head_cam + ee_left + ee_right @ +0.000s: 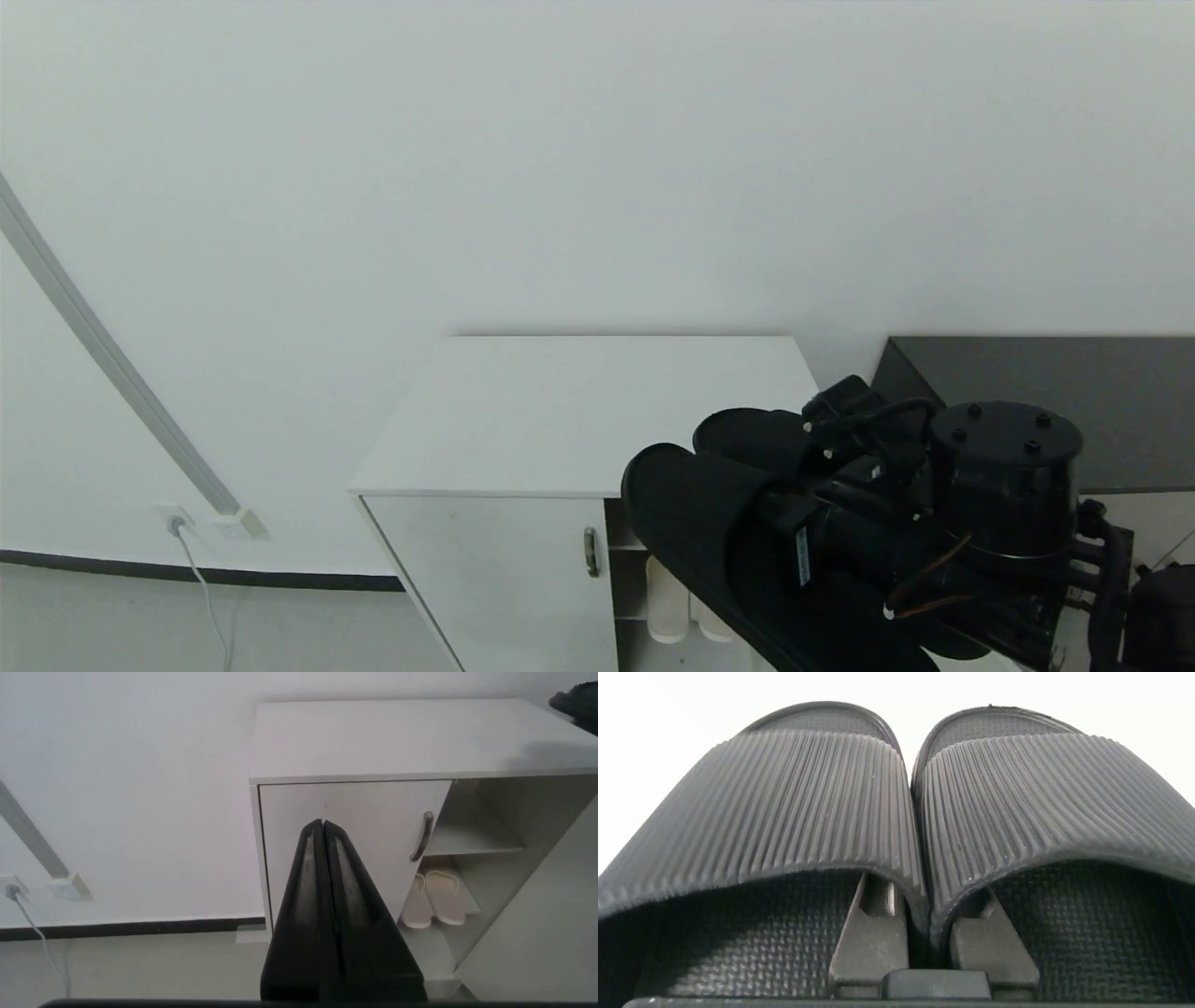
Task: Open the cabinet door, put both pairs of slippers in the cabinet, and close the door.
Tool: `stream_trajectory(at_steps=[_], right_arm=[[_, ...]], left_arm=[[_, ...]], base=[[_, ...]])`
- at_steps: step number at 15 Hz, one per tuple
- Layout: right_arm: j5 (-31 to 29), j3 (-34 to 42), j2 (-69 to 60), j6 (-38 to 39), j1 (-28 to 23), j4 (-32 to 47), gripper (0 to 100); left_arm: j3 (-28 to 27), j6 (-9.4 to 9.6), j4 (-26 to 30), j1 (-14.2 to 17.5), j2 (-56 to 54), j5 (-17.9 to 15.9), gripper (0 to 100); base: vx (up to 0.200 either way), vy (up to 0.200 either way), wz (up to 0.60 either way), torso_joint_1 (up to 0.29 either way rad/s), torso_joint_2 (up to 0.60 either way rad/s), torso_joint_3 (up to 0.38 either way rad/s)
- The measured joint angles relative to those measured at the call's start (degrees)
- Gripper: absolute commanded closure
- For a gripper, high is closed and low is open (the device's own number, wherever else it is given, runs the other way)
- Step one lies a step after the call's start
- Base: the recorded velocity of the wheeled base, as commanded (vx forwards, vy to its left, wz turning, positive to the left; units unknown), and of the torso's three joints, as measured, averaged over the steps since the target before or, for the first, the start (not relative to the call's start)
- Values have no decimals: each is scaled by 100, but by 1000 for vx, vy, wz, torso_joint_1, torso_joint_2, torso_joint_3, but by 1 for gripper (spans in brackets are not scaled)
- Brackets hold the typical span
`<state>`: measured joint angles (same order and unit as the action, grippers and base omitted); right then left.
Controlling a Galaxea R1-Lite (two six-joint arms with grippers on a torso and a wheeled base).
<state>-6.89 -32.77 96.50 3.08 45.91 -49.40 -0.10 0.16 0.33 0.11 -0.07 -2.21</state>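
A white cabinet (560, 411) stands against the wall, its left door (495, 569) closed and its right side open. A pair of white slippers (686, 607) stands inside on a lower shelf (437, 899). My right gripper (926, 943) is shut on a pair of black slippers (709, 504), its fingers (868, 943) under the ribbed straps (813, 803). It holds them side by side, in front of the cabinet's open right half, at about the height of its top. My left gripper (324, 831) is shut and empty, pointing at the closed door (346, 831).
The opened door panel (533, 943) swings out at the right. A dark grey surface (1074, 392) adjoins the cabinet on the right. A wall socket with a cable (173, 523) and a slanted cable duct (112, 364) are at the left.
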Motion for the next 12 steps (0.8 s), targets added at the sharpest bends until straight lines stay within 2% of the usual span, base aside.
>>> stream_trajectory(at_steps=[2,9,12], right_arm=[[7,-2,0,0,4,-1,100],[5,6,5,4,15,5,100],[-4,6,13,-7,11,-4,100]], left_arm=[[0,2,5,-4,0,2,100],[-1,0,0,0,0,0,100],[0,2,0,2,0,0,100]], base=[[0,0,0,0,0,0],[-200,0,0,-2,5,2],[0,0,0,0,0,0]])
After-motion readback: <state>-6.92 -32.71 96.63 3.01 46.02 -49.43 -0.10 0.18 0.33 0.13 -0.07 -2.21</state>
